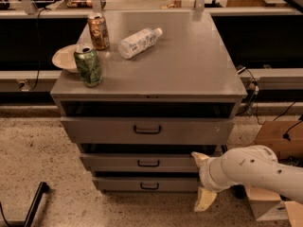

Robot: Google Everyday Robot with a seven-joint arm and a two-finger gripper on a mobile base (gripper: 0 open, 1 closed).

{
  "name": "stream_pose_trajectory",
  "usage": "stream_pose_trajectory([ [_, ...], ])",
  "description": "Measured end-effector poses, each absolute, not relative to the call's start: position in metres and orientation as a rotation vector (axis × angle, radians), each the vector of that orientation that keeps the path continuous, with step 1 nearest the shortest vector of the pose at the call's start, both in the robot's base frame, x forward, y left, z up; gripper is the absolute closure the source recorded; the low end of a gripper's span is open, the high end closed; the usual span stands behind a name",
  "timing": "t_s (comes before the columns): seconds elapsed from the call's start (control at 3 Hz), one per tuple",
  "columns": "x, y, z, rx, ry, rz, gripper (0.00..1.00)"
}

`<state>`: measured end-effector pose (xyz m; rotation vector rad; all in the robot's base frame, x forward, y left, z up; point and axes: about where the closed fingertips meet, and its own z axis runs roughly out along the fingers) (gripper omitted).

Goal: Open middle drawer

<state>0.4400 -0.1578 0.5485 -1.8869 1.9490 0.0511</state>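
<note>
The grey cabinet (189,70) stands centre frame with three drawers stacked. The middle drawer (113,162) is the second front down, low, and appears closed or nearly so. Its small dark bar handle (148,163) sits at mid-width with its long axis horizontal. The gripper (202,178) is at the cabinet's lower right corner in the camera view, fingers apart and holding nothing. The upper finger (199,157) is near the right end of the middle drawer front; the lower one is down beside the lowest drawer. The handle lies leftward of the gripper at roughly upper-finger height. Judgement: the fingers' vertical spread suits straddling the horizontal bar.
</note>
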Motion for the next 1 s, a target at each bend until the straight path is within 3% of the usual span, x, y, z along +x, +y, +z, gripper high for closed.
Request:
stream_pose_trajectory([
  [1.0, 0.485, -0.135, 0.479, -1.933, 1.902, 0.114, 0.00],
])
